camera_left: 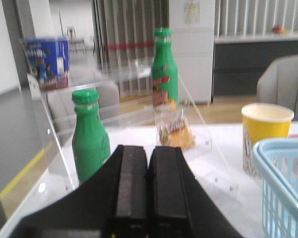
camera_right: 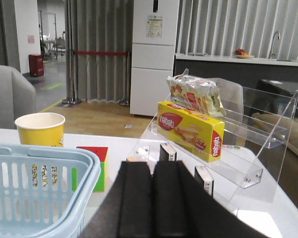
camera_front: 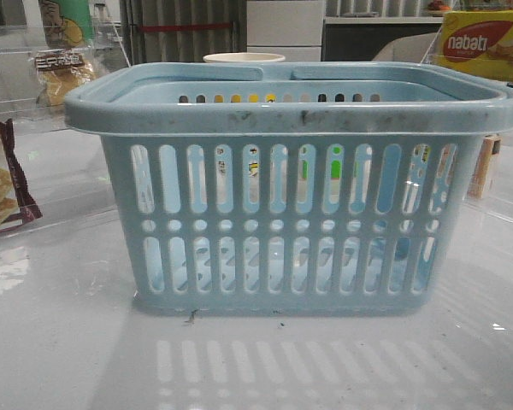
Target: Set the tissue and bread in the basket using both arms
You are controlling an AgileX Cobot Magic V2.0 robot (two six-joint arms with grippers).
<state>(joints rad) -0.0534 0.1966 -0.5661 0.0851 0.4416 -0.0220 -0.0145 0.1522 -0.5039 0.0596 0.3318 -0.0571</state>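
Observation:
The pale blue basket (camera_front: 295, 205) stands in the middle of the table and looks empty; its rim also shows in the left wrist view (camera_left: 283, 168) and the right wrist view (camera_right: 44, 168). The bread (camera_left: 176, 134), golden buns in a clear bag, sits on a clear acrylic shelf ahead of my left gripper (camera_left: 149, 151), which is shut and empty. It also shows at the far left (camera_front: 60, 73). Two small black tissue packs (camera_right: 167, 152) stand at the foot of another acrylic shelf, just beyond my right gripper (camera_right: 152, 166), which is shut and empty.
Two green bottles (camera_left: 91, 131) and a blue box (camera_left: 47, 62) share the left shelf. A yellow cup (camera_right: 39, 129) and a coloured cube (camera_right: 97, 166) stand behind the basket. A nabati box (camera_right: 191, 130) and a snack bag (camera_right: 193, 94) sit on the right shelf. A cracker packet (camera_front: 0, 184) lies at the left.

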